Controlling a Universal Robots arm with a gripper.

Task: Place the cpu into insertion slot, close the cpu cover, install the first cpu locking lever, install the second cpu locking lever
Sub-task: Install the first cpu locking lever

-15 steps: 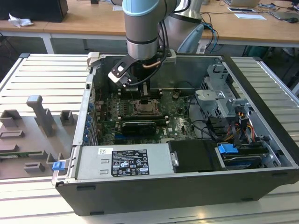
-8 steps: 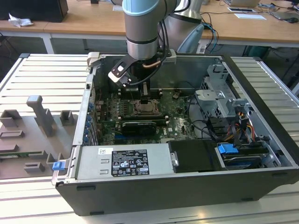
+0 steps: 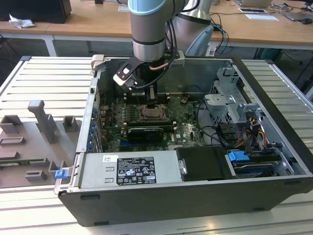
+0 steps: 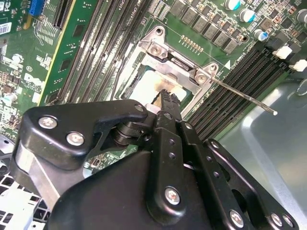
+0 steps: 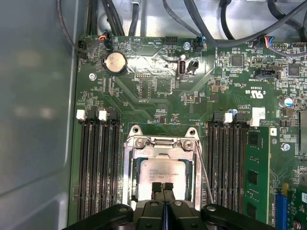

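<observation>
The open computer case lies on the surface, with fixtures on that surface at the exterior view's left of it. Inside, the circuit board lies on the case floor, a drive cage at the exterior view's right. The insertion slot sits between two banks of memory slots; the cpu lies in it, framed by the cpu cover. The fingers, tips together, stand over the cpu's edge, a lever beside the slot.

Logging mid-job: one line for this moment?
hand: shut, over cpu | cpu: in insertion slot | cpu cover: down | locking lever: swung out, unlatched
</observation>
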